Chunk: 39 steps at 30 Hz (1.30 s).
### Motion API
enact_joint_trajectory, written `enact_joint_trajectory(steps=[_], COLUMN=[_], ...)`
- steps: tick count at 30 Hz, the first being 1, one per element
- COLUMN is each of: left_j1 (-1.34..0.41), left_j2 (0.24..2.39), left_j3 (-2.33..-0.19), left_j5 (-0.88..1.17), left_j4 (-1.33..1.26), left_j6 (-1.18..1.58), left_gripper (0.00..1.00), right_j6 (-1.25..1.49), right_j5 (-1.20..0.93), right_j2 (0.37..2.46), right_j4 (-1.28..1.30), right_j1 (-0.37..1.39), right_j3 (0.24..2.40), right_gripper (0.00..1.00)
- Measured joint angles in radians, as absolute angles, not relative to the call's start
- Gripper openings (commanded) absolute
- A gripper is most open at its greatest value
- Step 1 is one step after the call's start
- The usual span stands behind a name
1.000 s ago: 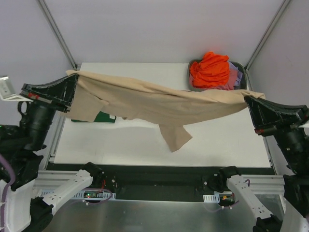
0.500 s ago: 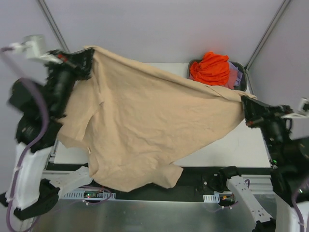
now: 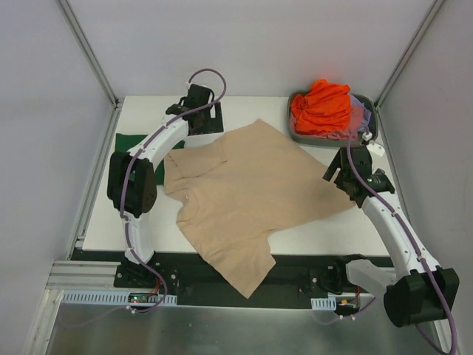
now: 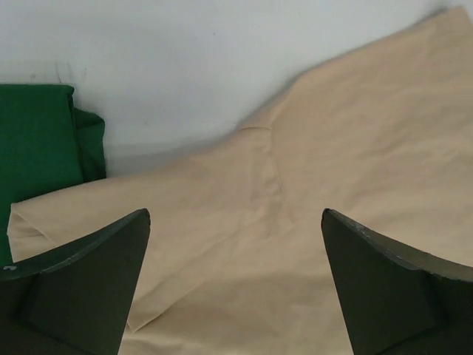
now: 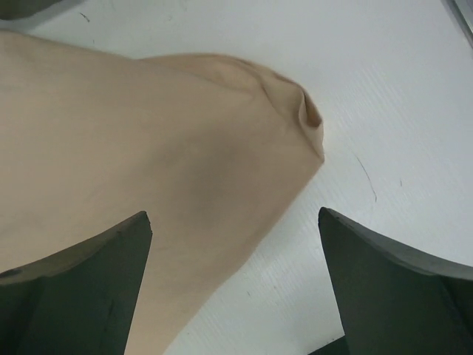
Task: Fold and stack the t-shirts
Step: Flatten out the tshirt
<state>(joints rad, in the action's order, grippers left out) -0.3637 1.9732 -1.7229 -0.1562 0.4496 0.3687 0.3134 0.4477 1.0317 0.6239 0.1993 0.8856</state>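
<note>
green tee (image 4: 41, 140) cut by left wrist view's edge; pink tee (image 3: 360, 115) mostly buried under orange tee (image 3: 321, 106).

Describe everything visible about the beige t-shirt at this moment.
The beige t-shirt is soft, plain and cotton-looking, unfolded and spread mostly flat but askew on the white table, lightly wrinkled. One end hangs over the near edge. A sleeve reaches the folded dark green tee. The left gripper and right gripper are open above its edges, gripping nothing.
</note>
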Motion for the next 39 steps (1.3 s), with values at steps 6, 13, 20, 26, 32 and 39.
enact_joint_trajectory(steps=[6,13,20,26,32,39], left_j1=[-0.394,-0.46,-0.538,-0.542,-0.542,-0.491], left_j2=[1.771,1.484,1.427,1.399,1.539,1.866], left_j3=[-1.607,-1.245,-0.909,-0.785,-0.844,-1.236], left_j5=[-0.14,-0.114,-0.036,-0.026,-0.029,-0.07], left_j4=[0.429,0.39,0.371,0.339,0.314,0.466], left_j6=[0.393,0.494,0.61,0.693,0.714,0.71], left_gripper=[0.99,0.99,0.99,0.99,0.99,0.99], right_j6=[0.228,0.112,0.055,0.065,0.107,0.176], right_j5=[0.437,0.238,0.047,-0.014,-0.003,-0.007], right_j2=[1.071,1.087,1.253,1.434,1.507,1.512], right_j4=[0.591,0.44,0.315,0.286,0.299,0.302], right_j1=[0.199,0.199,0.254,0.312,0.379,0.479], right_j3=[0.919,0.841,0.826,0.843,0.843,0.813], right_gripper=[0.96,0.96,0.96,0.96,0.97,0.97])
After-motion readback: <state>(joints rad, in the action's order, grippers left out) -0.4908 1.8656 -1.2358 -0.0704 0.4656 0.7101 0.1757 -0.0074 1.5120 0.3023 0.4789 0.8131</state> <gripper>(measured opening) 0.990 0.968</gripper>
